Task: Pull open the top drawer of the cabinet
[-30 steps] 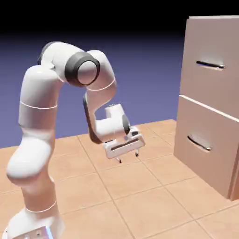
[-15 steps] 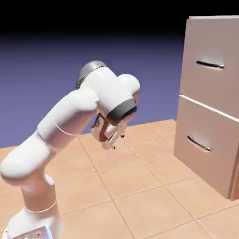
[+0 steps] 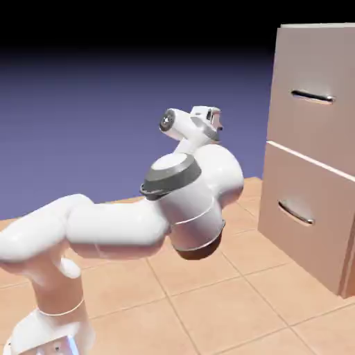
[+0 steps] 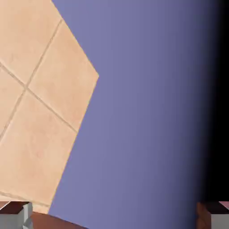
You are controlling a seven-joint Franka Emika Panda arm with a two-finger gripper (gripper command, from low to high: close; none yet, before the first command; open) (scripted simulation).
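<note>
Cabinet (image 3: 310,159): 1, at the exterior view's right; 2 drawers, both shut. Top drawer (image 3: 295,125): upper front, handle (image 3: 313,96) untouched. Gripper (image 3: 220,126): 1, fingers wide apart, empty, well apart from the handle. Done: 0 pulls. Left, by judgement: approach, grasp, pull.

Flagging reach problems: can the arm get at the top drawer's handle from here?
Probably, though not directly: nothing stands between the gripper and the handle, but the hand view shows only floor and backdrop.
</note>
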